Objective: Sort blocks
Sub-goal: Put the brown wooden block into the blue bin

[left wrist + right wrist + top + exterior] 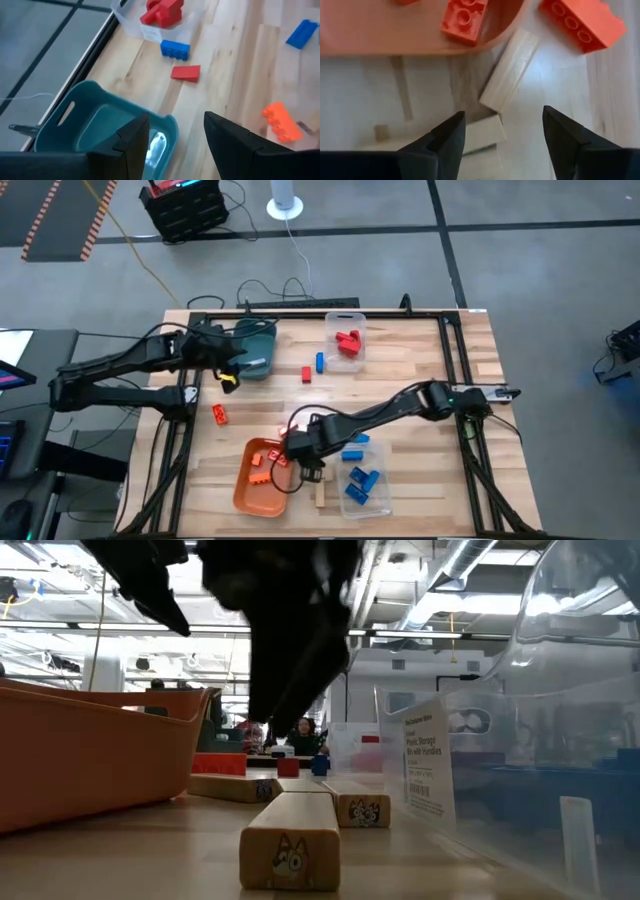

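We would bring the right gripper (pixel 502 145), its jaws wide and empty above the pale wooden blocks (pixel 510 70) beside the orange tray (pixel 262 476), straight down over one piece and square to its long sides before closing, so neighbours are not nudged. The left gripper (pixel 175 142) waits over the teal tray (pixel 95 120), parted and empty. The wooden blocks are rectangles with cartoon dog faces on their ends, lying criss-crossed; an orange brick (pixel 582 22) lies nearby.
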